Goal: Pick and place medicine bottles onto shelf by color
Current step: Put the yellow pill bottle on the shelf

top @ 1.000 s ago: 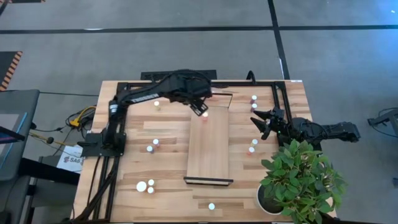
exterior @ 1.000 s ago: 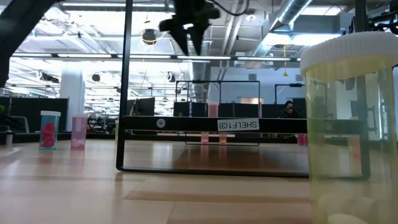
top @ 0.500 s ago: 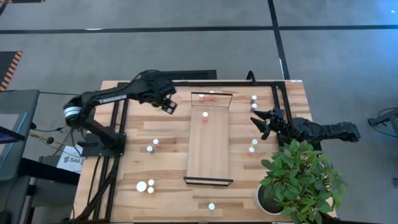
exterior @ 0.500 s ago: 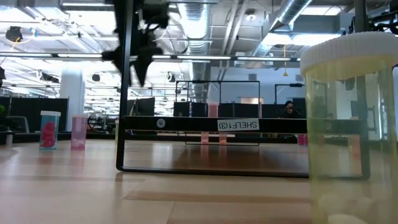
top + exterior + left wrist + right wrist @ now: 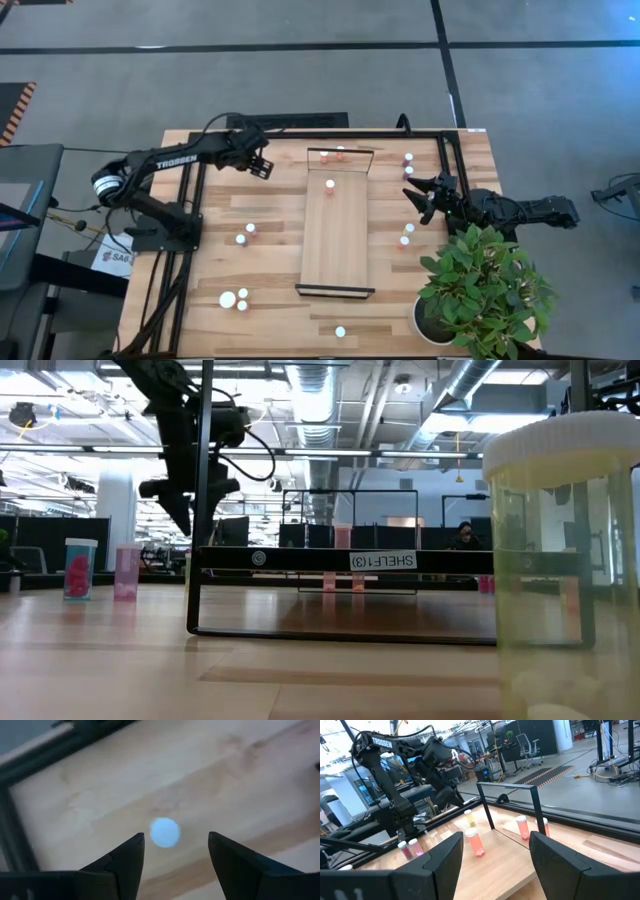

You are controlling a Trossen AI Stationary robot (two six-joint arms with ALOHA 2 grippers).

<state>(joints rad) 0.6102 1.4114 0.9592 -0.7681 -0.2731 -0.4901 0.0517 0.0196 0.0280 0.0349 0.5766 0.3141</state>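
Left tool [image 5: 262,166] open above bottle [image 5: 164,832], table's far edge

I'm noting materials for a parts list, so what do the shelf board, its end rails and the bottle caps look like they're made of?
Shelf: pale wood, smooth finish, with lengthwise grain.
End rails: dark thin bars, probably painted metal.
Bottle caps: white and opaque, likely plastic; the nearest bottle in the low view has a translucent yellowish body under a ribbed white cap.
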